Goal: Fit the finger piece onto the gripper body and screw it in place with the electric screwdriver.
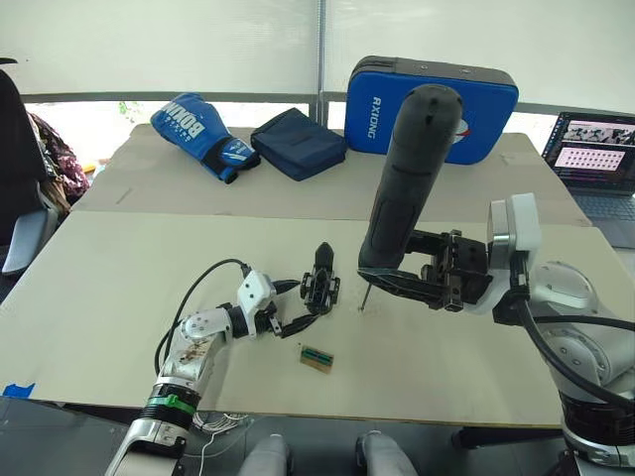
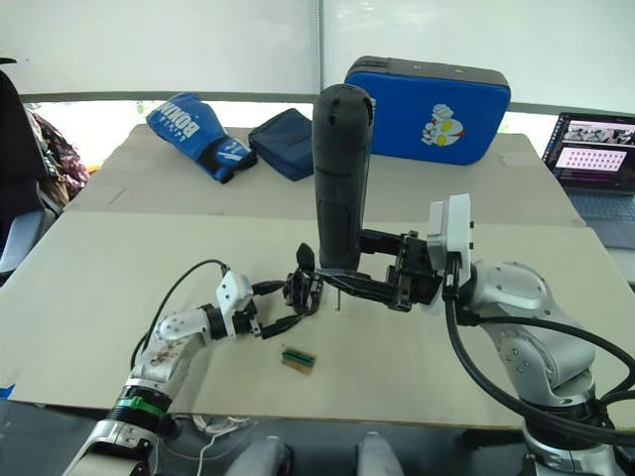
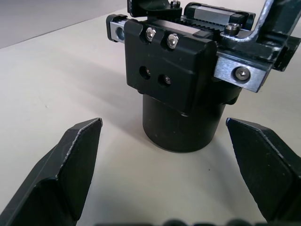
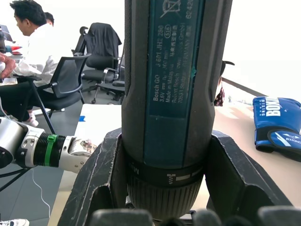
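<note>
The gripper body [image 1: 319,290], a chunky black block with silvery screws, stands on the table near the middle. From its top rises the finger piece [image 1: 323,257], a black pointed blade. My left gripper [image 1: 298,306] is open, and in the left wrist view its fingers [image 3: 70,165] flank the gripper body [image 3: 174,80] with gaps on both sides. My right gripper [image 1: 389,279] is shut on the electric screwdriver [image 1: 407,178], held upright and leaning slightly. The screwdriver's thin bit [image 1: 364,295] points down at the table just right of the gripper body.
A tiny green-topped brown block [image 1: 317,358] lies near the table's front edge. At the back lie a blue boxing glove [image 1: 203,134], a dark blue pouch [image 1: 298,142] and a blue pad [image 1: 446,99]. A laptop [image 1: 595,159] sits far right. A person [image 4: 28,42] sits beside office chairs.
</note>
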You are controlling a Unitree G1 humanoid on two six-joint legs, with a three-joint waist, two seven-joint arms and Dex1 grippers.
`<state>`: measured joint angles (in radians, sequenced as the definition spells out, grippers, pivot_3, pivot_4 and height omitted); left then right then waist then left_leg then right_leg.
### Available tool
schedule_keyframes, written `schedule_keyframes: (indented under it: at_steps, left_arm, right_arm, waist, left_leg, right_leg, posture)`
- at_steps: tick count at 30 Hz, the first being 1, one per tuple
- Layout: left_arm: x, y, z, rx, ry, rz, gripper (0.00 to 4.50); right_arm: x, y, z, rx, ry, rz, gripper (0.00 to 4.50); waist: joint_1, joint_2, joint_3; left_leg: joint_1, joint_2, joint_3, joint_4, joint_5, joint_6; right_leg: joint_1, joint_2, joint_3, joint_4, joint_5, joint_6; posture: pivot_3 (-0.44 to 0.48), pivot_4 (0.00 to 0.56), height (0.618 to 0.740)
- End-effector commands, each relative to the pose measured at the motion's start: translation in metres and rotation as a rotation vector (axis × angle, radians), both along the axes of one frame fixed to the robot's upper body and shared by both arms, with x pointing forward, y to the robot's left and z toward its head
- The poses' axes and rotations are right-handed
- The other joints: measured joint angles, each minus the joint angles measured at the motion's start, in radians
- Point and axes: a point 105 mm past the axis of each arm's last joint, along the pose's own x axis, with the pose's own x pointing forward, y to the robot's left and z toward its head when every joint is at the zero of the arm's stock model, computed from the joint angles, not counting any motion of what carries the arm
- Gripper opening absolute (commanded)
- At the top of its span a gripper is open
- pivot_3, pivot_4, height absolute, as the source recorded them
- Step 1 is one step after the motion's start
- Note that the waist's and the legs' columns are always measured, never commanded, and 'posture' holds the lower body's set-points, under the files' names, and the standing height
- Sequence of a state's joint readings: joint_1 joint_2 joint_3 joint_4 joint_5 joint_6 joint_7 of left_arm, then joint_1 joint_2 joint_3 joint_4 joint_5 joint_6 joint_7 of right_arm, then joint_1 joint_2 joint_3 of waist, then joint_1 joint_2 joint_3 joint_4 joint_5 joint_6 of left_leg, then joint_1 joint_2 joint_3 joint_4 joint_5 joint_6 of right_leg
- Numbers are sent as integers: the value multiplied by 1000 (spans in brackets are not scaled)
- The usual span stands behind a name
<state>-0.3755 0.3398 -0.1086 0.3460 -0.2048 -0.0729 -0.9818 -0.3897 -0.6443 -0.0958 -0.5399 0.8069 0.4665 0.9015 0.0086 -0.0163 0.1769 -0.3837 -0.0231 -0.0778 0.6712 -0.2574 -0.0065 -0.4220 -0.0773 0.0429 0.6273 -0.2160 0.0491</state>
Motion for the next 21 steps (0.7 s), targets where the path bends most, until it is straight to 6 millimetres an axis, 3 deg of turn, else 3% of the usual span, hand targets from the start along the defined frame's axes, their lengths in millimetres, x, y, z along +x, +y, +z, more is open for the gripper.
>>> schedule_keyframes:
  at_steps: [1,15,21]
  left_arm:
    - [-2,-12,-5,7,9,-31,4477]
    - [0,-32,1,38,-5,-95,4477]
    - [2,-30,-1,54,18,-75,4477]
  right_arm:
    - [-9,2,13,13,-72,13,1915]
    - [-7,2,12,5,-71,6,1915]
    - [-7,2,12,5,-72,4,1915]
  waist:
    - [4,0,0]
    - [2,0,0]
    - [2,0,0]
  left_leg:
    - [0,0,0,0,0,0]
    - [-1,-1,0,3,0,0]
    - [-1,-1,0,3,0,0]
  right_leg:
    - [0,0,0,0,0,0]
    - [0,0,0,1,0,1]
    - [0,0,0,1,0,1]
  posture:
    - [0,150,740]
    - [0,150,740]
    - [0,150,740]
